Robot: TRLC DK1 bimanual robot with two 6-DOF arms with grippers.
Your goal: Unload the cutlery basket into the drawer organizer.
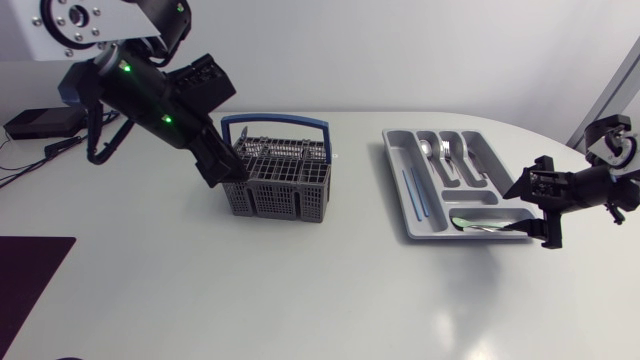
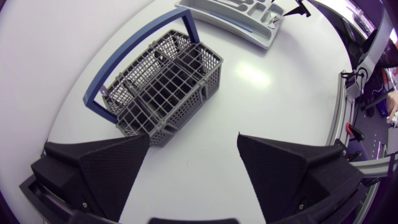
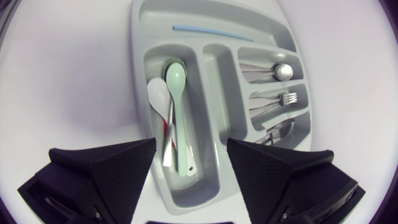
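At centre frame in the head view the grey cutlery basket with its blue handle stands on the white tabletop. The left pincer is at the basket's left edge, released and holding nothing. Its wrist view shows the fingers wide apart and the basket just ahead of them. Right of centre lies the grey drawer organizer. The right pincer hangs over its lower right end, also released and empty.

Under the right pincer, a pale green spoon and a white spoon lie in one long compartment. A metal spoon and a fork lie in the short ones.

I judge the step to be the next pick from the basket. Something silvery shows along its far side, though I cannot tell what. The left pincer would need to drop into a cell and close on one handle.

No brand, label or writing can be read anywhere.
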